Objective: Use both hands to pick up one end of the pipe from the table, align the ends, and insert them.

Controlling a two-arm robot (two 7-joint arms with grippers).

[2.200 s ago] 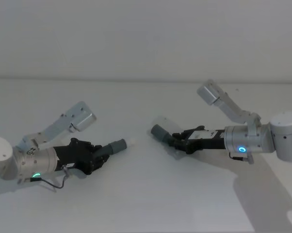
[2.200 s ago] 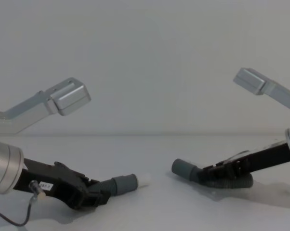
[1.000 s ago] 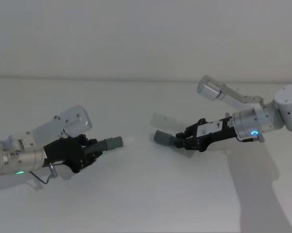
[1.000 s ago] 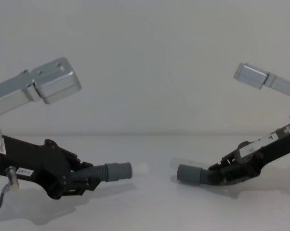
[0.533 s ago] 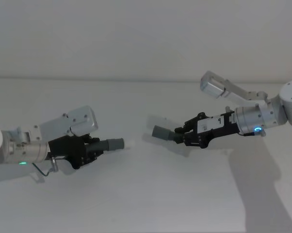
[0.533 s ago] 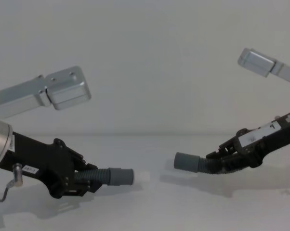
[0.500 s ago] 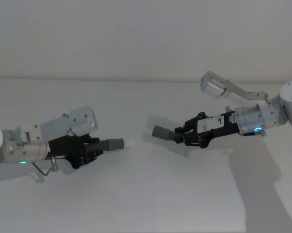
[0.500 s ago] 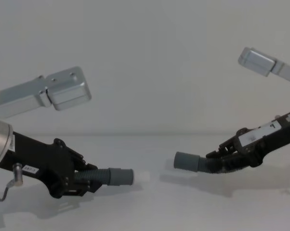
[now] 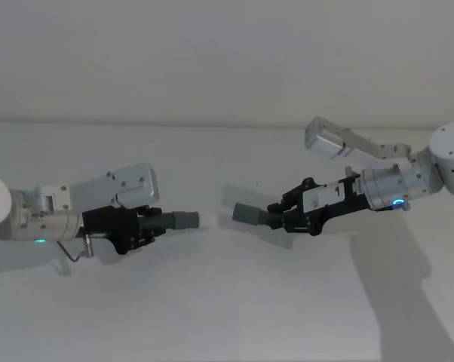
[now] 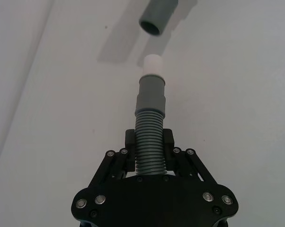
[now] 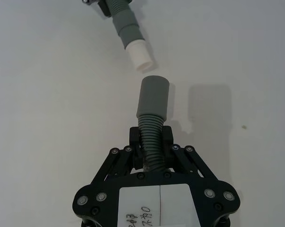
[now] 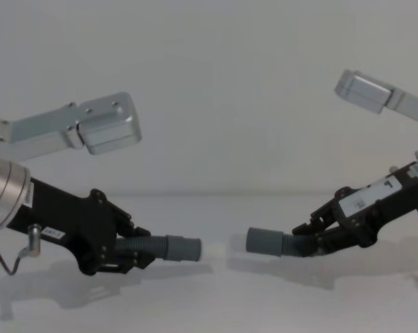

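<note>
Clamping one hose piece each, left gripper (image 12: 129,255) and right gripper (image 12: 313,239) face cuffs apart.

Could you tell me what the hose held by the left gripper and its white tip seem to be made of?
The hose looks like flexible matte grey plastic, given its ribbed corrugations. Its cuff seems smooth, stiffer grey plastic. The white tip appears to be matte white plastic, though rubber is possible.

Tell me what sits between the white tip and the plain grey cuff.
Nothing: in the chest view, a short open gap separates the white tip from the plain grey cuff, with bare table below.
</note>
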